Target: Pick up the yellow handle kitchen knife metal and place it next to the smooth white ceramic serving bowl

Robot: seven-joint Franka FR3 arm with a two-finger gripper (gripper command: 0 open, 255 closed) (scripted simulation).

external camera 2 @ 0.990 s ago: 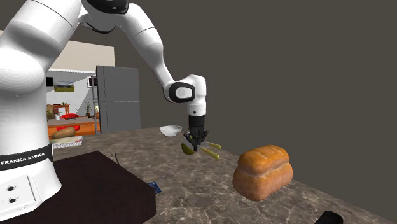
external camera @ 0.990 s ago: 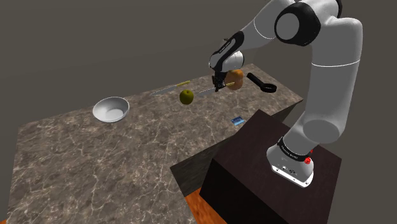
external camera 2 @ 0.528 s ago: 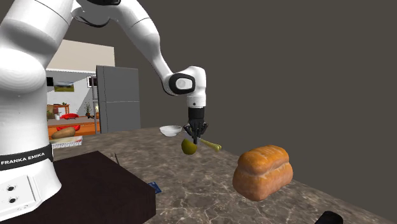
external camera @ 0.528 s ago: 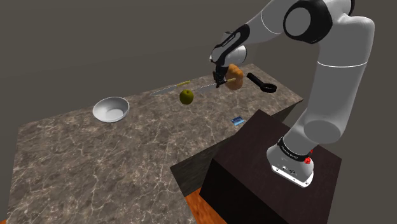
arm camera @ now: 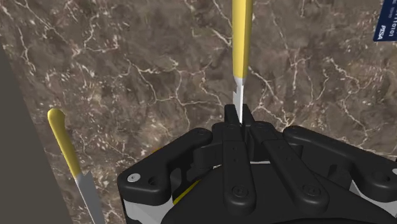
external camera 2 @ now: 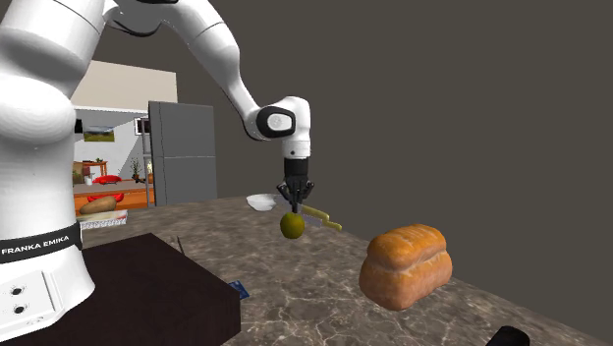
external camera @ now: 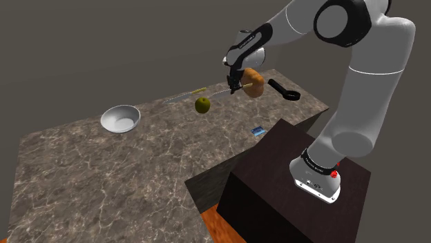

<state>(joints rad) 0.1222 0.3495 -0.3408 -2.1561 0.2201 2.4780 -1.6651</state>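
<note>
The black gripper (arm camera: 240, 118) is clamped on the blade of the yellow-handled metal kitchen knife (arm camera: 241, 38), whose handle juts out beyond it. The knife is aloft over the brown marble table (external camera: 103, 179), well apart from the white round bowl (external camera: 120, 119). Compared with a second ago, gripper and knife are higher.

The white arm (external camera: 366, 96) rises from its stand, folds at the elbow and reaches forward, wrist pointing straight down. The black gripper (external camera: 233, 86) hangs in the air, its fingers (arm camera: 231, 118) closed tight, seemingly on the knife (arm camera: 241, 38) blade.
</note>
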